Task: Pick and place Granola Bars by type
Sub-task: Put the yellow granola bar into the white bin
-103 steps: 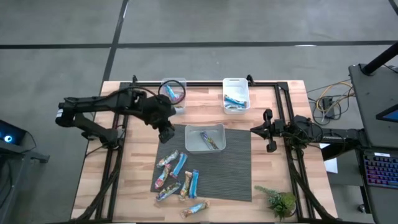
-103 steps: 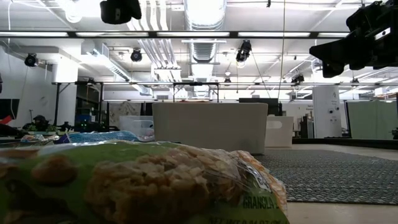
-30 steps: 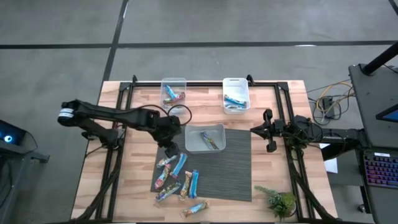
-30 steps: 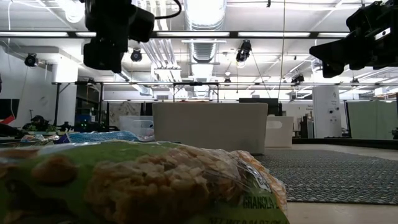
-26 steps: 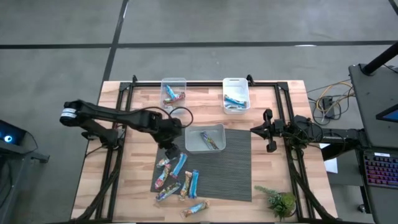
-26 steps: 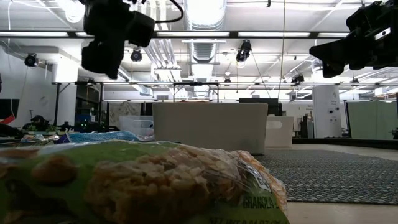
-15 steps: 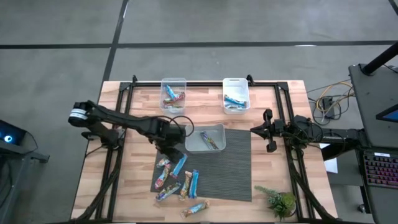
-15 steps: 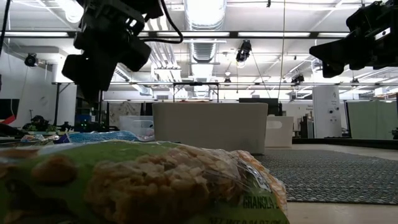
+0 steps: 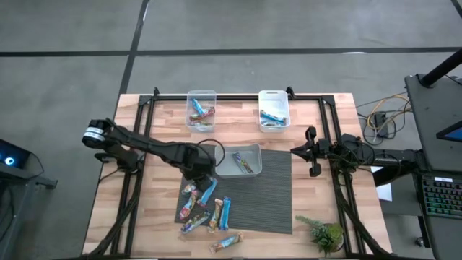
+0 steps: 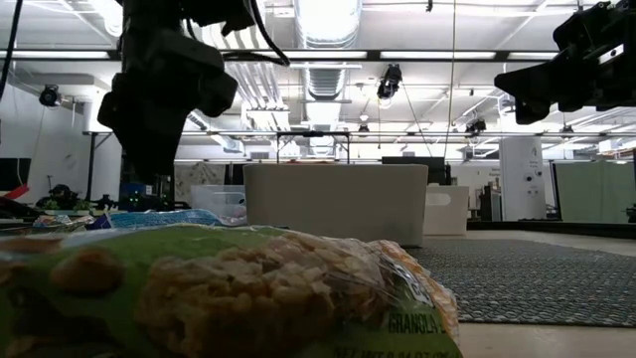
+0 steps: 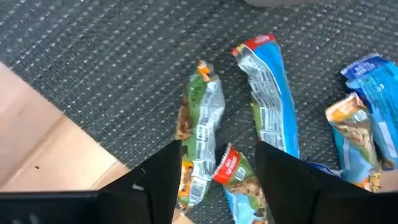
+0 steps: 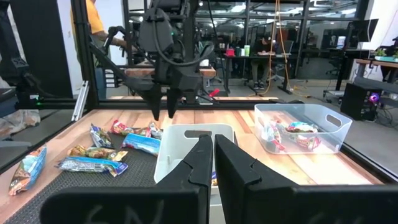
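Several granola bars [image 9: 206, 209], some blue and some multicoloured, lie flat on the dark mat [image 9: 267, 202]. My left gripper [image 9: 195, 173] hangs open just above the far left end of the pile, its fingers pointing down. In the left wrist view a red-ended bar [image 11: 233, 177] lies below the gap between the fingers. A green and tan bar [image 11: 199, 134] and a blue bar [image 11: 268, 106] lie beside it. From the right wrist view the left gripper [image 12: 163, 114] stands clear above the bars. My right gripper [image 12: 208, 168] waits shut at the table's right side.
A grey-white tub [image 9: 257, 170] with a bar in it stands at the mat's far edge, right beside the left gripper. Two more tubs [image 9: 190, 108] [image 9: 286, 108] with bars stand at the table's far edge. A small plant [image 9: 325, 232] is at the near right corner.
My left gripper has come down toward the bars on the mat, a little toward the table's near edge. It has tipped to point more steeply down and has turned about its own line. Its fingers have opened. The bars have not moved.
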